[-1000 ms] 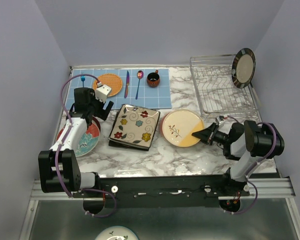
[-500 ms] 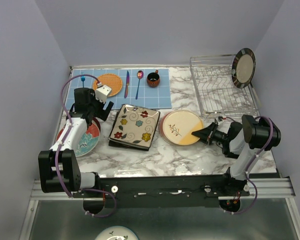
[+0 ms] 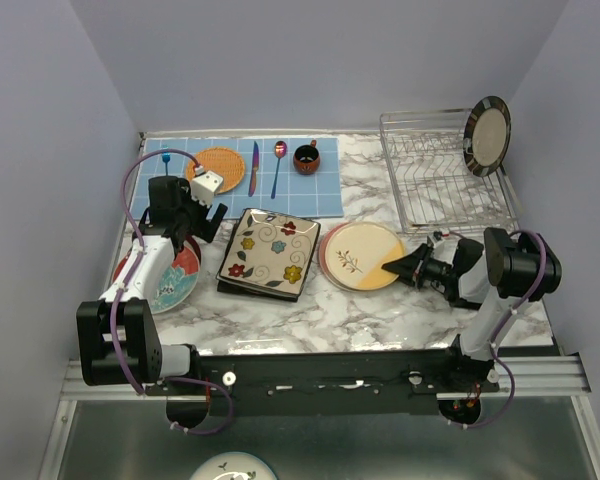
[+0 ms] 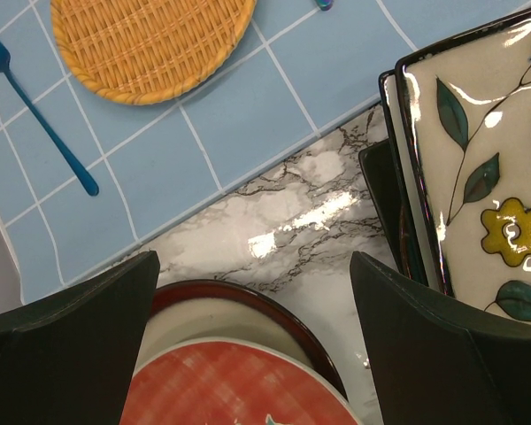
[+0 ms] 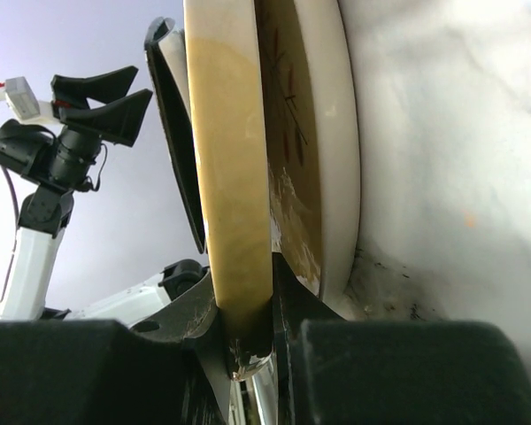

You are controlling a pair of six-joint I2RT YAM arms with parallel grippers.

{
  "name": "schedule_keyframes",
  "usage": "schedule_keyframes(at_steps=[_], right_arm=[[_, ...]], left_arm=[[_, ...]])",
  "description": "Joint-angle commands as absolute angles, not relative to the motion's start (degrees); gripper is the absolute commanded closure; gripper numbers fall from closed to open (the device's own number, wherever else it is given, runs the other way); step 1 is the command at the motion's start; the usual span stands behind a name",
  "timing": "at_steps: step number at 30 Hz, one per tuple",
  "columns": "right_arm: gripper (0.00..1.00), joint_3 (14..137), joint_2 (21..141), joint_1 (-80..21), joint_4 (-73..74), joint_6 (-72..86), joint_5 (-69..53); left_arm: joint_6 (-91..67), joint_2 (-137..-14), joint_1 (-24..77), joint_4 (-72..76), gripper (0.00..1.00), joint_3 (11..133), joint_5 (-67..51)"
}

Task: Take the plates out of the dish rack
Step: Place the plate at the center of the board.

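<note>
Plates sit mostly out on the surface (image 3: 380,310): a cream plate (image 3: 360,255) right of the middle, a square flowered plate (image 3: 270,250) at the centre, and a red-and-teal plate (image 3: 170,280) by the left edge. One stripe-rimmed plate (image 3: 487,135) stands upright in the rack (image 3: 440,180) at the far right corner. The right jaws are clamped on the cream plate's right rim. The left jaws gape wide above the red-and-teal plate, holding nothing.
</note>
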State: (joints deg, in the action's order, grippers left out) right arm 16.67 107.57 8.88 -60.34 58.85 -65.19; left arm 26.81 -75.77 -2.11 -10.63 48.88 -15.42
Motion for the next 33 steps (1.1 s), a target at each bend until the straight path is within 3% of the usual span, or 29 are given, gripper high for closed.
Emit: schedule_keyframes(at_steps=[1,12,27,33], right_arm=[[0.99,19.0,106.7,7.6,-58.9,57.7,-67.1],[0.99,21.6,107.5,6.1,-53.9,56.2,-67.5],[0.88,23.2,107.1,6.0,-48.8,54.0,-68.3],[0.78,23.4,104.9,5.9,-44.5,51.5,-68.3]], left_arm=[[27.6,-74.4,-1.8,-11.4,0.02,47.7,-16.1],[27.9,-74.6,-1.8,-11.3,0.02,47.5,-16.2],[28.3,-74.4,-1.8,-11.6,0.02,47.5,-16.1],[28.0,-74.1,-1.8,-11.5,0.02,47.0,-16.3]])
